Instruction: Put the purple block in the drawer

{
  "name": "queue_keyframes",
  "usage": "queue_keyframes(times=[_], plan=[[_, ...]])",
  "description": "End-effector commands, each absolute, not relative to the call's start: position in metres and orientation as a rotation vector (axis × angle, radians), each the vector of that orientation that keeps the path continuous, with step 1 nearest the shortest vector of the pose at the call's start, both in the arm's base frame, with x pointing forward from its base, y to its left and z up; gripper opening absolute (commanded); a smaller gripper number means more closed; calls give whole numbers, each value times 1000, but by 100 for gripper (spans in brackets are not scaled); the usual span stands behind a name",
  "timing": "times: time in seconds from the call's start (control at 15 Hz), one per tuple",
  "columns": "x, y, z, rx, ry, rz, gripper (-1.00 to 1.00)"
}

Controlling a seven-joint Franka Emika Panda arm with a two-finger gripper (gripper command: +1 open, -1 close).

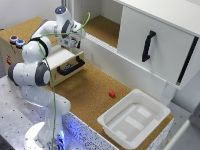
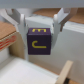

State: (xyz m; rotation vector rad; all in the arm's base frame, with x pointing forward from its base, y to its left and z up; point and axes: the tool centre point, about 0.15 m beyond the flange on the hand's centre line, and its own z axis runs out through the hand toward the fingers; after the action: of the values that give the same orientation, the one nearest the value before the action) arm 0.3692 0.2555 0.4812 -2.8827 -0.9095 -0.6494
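The purple block [image 2: 40, 43], a dark cube with yellow lettering, fills the middle of the wrist view. My gripper [image 2: 40, 33] is shut on it, with one pale finger [image 2: 20, 24] on each side. Pale wood of the drawer [image 2: 30, 70] lies below the block. In the exterior view my gripper [image 1: 70, 43] hangs over the open drawer [image 1: 59, 56] of the low wooden box. The drawer's black bar handle [image 1: 71, 66] faces the cork surface. The block is too small to make out in the exterior view.
A small red block [image 1: 112, 93] lies on the cork surface. A white plastic tub [image 1: 134, 118] stands toward the exterior view's right. A large white cabinet door [image 1: 160, 35] with a black handle hangs open behind.
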Motion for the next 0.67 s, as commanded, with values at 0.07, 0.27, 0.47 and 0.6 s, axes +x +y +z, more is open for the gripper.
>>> queue_keyframes(times=[0.07, 0.27, 0.47, 0.6], plan=[[324, 284, 425, -2547, -1523, -327, -100], [298, 283, 398, -2353, -1767, -241, -100], [285, 284, 377, -2204, -1923, -207, -100], [277, 290, 368, -2121, -1983, -206, -100]])
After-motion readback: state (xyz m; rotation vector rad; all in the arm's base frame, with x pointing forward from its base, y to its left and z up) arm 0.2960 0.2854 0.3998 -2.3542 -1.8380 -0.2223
